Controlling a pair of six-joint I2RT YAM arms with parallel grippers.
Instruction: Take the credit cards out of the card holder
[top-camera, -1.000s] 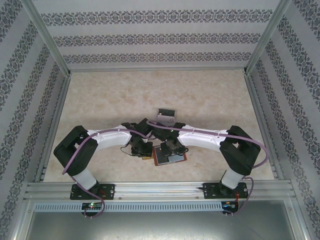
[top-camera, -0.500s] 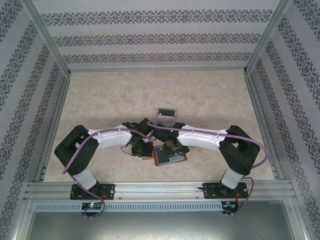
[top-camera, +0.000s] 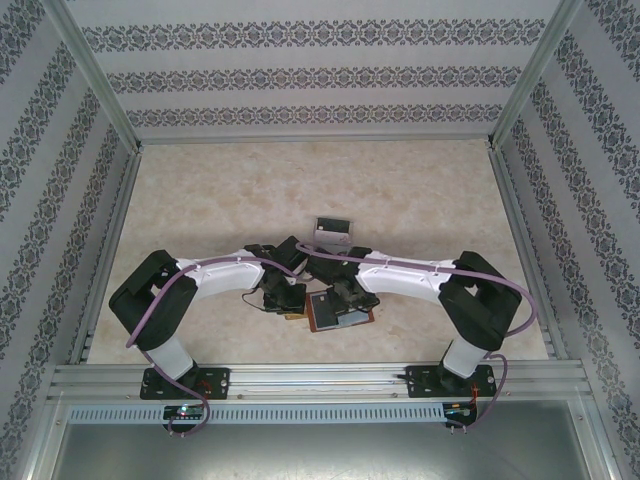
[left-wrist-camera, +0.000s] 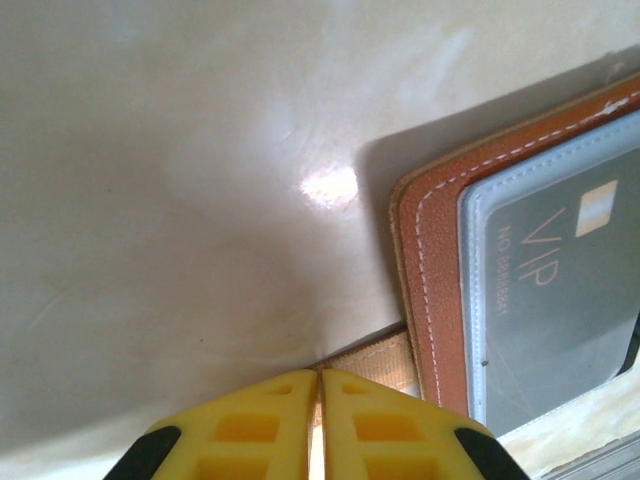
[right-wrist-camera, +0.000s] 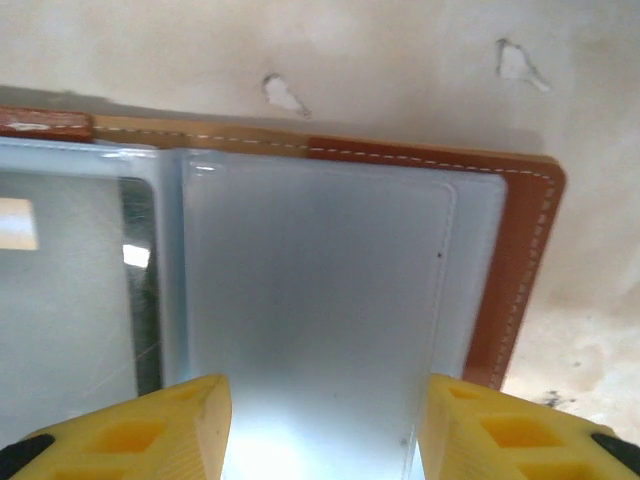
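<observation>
left fingers (left-wrist-camera: 250, 432) pinch the card holder (left-wrist-camera: 432, 262) tab (left-wrist-camera: 376, 360) — right fingers (right-wrist-camera: 150, 432) apart

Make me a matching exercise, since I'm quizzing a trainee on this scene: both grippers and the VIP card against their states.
1. left gripper
2. right gripper
3. VIP card

A. inside the card holder's clear pocket
B. open, over a frosted sleeve
C. shut, at the tan tab

Pairs: 1-C, 2-B, 3-A.

Marbled beige table (top-camera: 250, 190) — patterned walls (top-camera: 320, 75)
</observation>
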